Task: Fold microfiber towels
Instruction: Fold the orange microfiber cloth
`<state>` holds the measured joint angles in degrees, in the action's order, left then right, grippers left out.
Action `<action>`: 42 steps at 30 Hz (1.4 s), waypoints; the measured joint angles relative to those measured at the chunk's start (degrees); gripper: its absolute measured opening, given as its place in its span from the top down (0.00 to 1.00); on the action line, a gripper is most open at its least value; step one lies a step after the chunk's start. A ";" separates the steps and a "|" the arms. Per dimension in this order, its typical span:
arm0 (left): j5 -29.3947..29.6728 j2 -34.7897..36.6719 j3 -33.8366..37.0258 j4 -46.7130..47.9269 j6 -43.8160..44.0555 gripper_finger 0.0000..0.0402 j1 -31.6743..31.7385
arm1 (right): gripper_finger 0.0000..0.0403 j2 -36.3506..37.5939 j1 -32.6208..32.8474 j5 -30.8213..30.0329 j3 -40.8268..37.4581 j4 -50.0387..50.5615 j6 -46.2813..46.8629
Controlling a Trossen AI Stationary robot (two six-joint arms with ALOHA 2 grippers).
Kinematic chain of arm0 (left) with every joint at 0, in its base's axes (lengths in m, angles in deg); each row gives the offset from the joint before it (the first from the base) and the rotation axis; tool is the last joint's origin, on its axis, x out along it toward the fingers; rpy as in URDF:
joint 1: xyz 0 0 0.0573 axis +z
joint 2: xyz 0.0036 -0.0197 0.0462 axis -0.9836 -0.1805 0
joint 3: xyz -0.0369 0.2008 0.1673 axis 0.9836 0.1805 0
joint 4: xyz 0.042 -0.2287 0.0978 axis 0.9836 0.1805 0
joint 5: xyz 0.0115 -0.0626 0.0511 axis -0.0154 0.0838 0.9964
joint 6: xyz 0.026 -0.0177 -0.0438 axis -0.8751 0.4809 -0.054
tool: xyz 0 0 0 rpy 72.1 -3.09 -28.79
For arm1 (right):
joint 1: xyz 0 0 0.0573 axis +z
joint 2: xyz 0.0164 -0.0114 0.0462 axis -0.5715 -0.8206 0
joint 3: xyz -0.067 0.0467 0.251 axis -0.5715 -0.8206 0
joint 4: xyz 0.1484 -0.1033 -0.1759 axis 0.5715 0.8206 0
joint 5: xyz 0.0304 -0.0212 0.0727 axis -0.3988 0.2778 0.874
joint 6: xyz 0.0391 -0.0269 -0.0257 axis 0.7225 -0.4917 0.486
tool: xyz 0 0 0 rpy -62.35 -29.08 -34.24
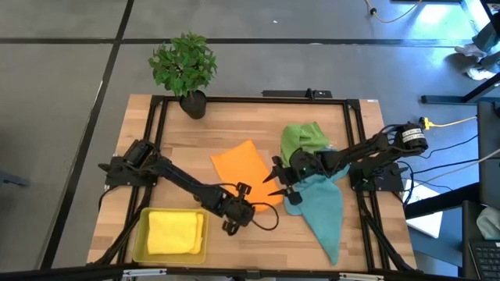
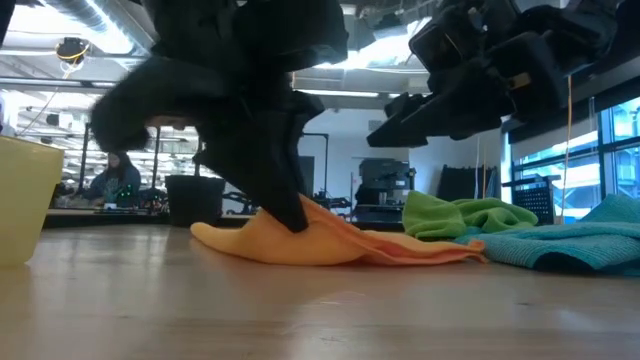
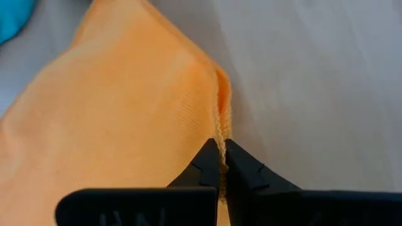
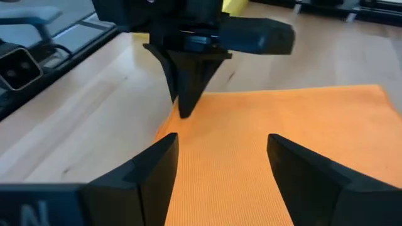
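left gripper (image 3: 221, 164) clamped on orange towel (image 1: 244, 168) edge; right gripper (image 4: 221, 164) fingers apart (holding nothing). carry corner across squarely, 1 fold.

Light came evenly from overhead, and the pale wooden tabletop (image 1: 234, 129) lay bright with only soft shadows under my arms. At table height the ceiling strip lamps (image 2: 300, 75) glared white, and my dark left arm (image 2: 250, 110) smeared into a blurred mass against them. Through my left wrist camera the orange microfiber towel (image 3: 119, 119) showed soft-focused, slightly washed out. My right wrist picture blurred toward its far edges.
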<state>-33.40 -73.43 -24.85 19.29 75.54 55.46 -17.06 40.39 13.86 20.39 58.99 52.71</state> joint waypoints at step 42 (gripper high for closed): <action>0.82 13.53 18.43 -16.03 -0.21 1.00 2.64 | 0.39 -1.01 4.35 -11.83 0.00 -4.69 3.29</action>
<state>-32.58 -59.90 -6.43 3.26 75.33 58.10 -18.06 44.73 2.03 20.39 54.30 56.00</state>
